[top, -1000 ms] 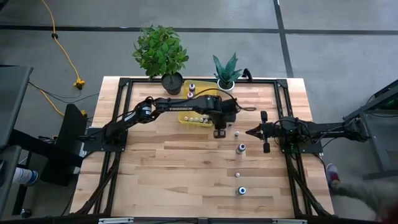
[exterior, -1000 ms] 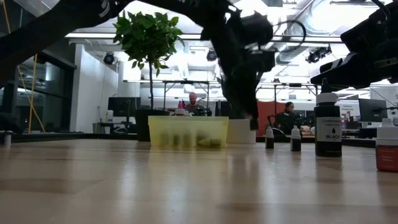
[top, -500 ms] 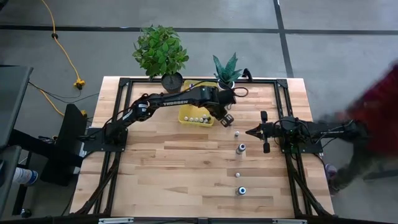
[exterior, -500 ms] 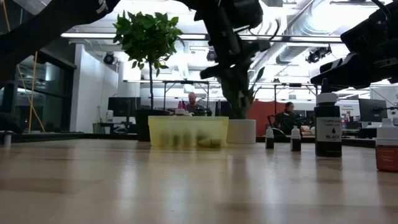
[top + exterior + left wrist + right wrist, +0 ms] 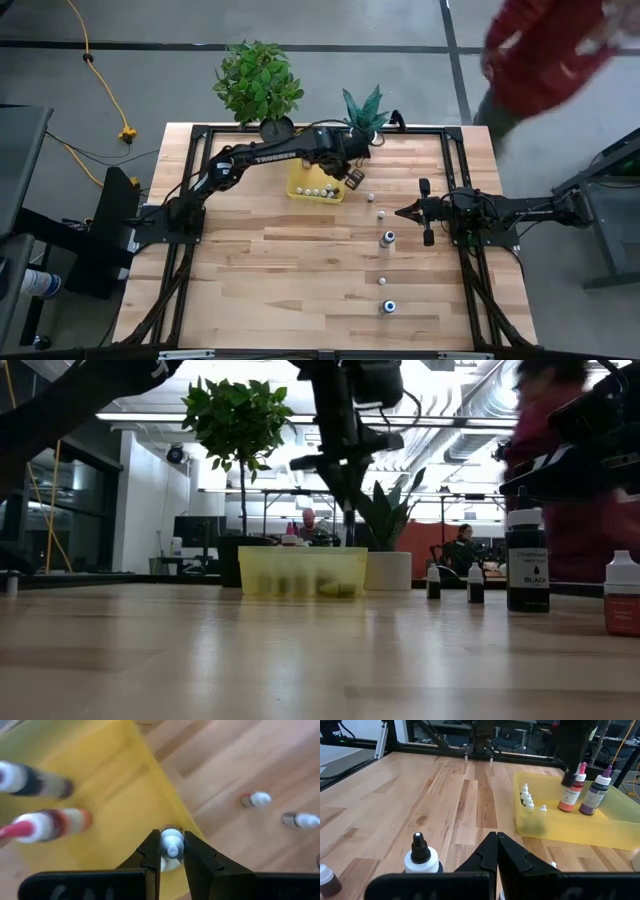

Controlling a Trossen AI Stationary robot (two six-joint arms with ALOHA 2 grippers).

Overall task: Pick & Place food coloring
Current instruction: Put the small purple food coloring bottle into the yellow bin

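- Carrying step: the left gripper [image 5: 172, 851] pinches a small bottle [image 5: 171, 841] over the yellow bin's [image 5: 300, 184] right edge, upper centre of the high view.
- Next, I judge: move further inside the bin, then release.
- Right gripper [image 5: 497, 851] waits at right, fingers pressed together.

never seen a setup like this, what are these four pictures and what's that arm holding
Two dark robot arms work at a wooden table. One picture looks straight down, one looks level across the tabletop, and two come from cameras on the arms' wrists. The left gripper is shut on a tiny white-capped bottle at the edge of the yellow plastic tray, which already holds other bottles. More small bottles stand loose on the wood, such as a white-topped one. The right gripper waits shut and empty at the table's right side.
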